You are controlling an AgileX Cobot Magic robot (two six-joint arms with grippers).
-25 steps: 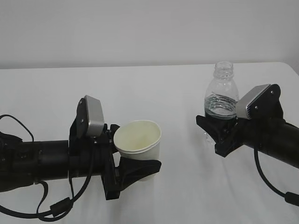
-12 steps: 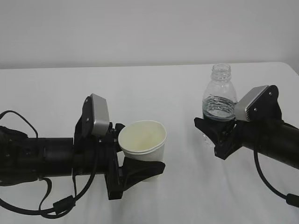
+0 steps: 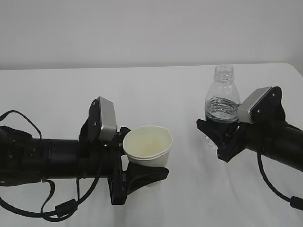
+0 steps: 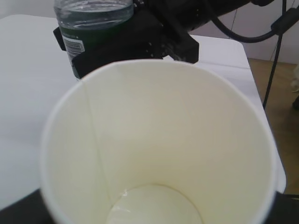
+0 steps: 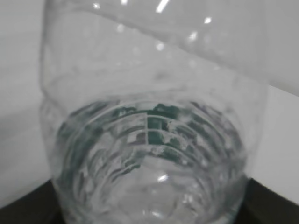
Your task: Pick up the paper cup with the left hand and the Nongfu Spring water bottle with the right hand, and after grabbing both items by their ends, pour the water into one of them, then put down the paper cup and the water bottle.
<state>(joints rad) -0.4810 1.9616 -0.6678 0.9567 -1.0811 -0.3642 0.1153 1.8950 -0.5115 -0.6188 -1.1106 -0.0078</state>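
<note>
The white paper cup (image 3: 147,144) stands upright in my left gripper (image 3: 144,158), whose black fingers are shut on its lower wall. In the left wrist view the paper cup (image 4: 177,140) fills the lower middle, its cream inside showing down to the bottom. The Nongfu Spring water bottle (image 3: 220,101) is upright and uncapped, with my right gripper (image 3: 215,135) shut on its lower half. Water (image 3: 221,109) fills the bottle to about its shoulder. In the right wrist view the bottle (image 5: 149,140) covers most of the frame. Cup and bottle are a short gap apart.
A white table (image 3: 156,90) runs back to a plain pale wall (image 3: 142,28). The table's right edge (image 4: 254,88) shows in the left wrist view, with brown floor beyond. Black cables hang beside both arms.
My left arm has carried the cup to the right, closer to the bottle. The right arm and bottle shifted slightly left, then stayed still.
</note>
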